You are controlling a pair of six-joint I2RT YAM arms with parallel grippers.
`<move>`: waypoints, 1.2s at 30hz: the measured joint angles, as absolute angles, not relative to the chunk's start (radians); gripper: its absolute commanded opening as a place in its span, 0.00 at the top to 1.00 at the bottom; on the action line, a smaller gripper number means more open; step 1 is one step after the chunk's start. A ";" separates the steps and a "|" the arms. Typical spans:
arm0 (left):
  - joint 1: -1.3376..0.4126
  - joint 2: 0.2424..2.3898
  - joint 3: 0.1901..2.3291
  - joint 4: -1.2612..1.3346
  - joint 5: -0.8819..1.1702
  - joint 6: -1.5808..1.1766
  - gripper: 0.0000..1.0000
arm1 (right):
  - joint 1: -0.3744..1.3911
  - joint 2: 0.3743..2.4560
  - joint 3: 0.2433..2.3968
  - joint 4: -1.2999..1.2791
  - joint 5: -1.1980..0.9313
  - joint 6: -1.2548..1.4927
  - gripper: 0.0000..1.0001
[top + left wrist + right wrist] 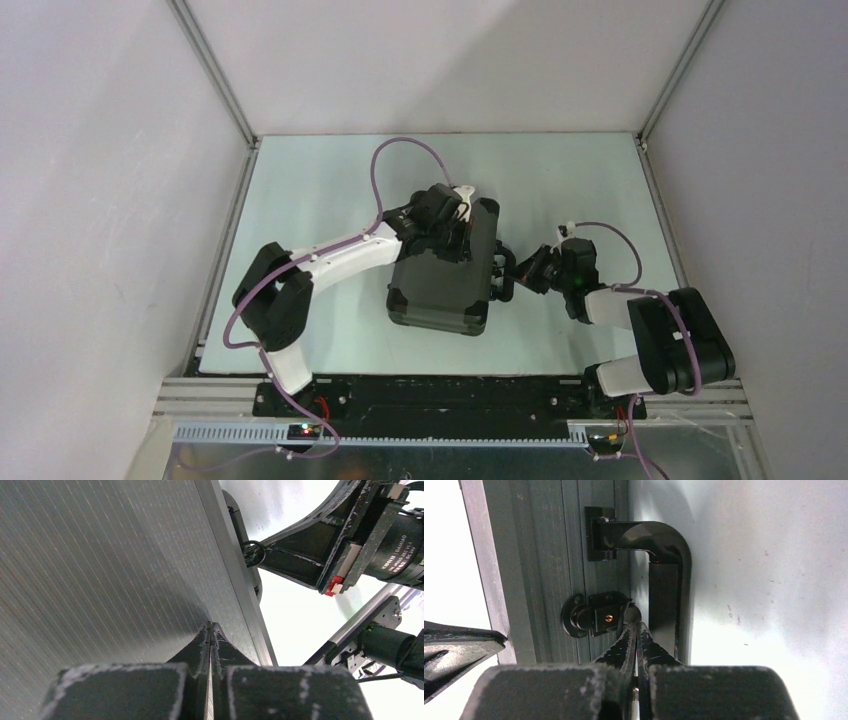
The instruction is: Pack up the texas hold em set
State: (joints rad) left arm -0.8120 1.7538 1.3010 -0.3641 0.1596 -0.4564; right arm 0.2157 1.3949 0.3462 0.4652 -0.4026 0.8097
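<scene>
Both jaw pairs pinched together, empty. Closed black hard case (pixel 440 292) flat on table (pixel 300 190); left gripper (pixel 211 630) on its lid (pixel 100 570), right gripper (pixel 636 626) at its latch (pixel 591 616) beside handle (pixel 668 575). Likely latching step; next needs a firm latch push.

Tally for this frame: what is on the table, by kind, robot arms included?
Black case, lid closed: 1
Robot arms: 2, the left arm and the right arm
Loose chips, cards or dice in view: 0
Total: 3
</scene>
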 measured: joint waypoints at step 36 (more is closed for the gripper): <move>-0.812 1.754 1.281 -0.323 0.182 -0.471 1.00 | 0.268 1.369 0.331 0.641 -0.431 0.926 1.00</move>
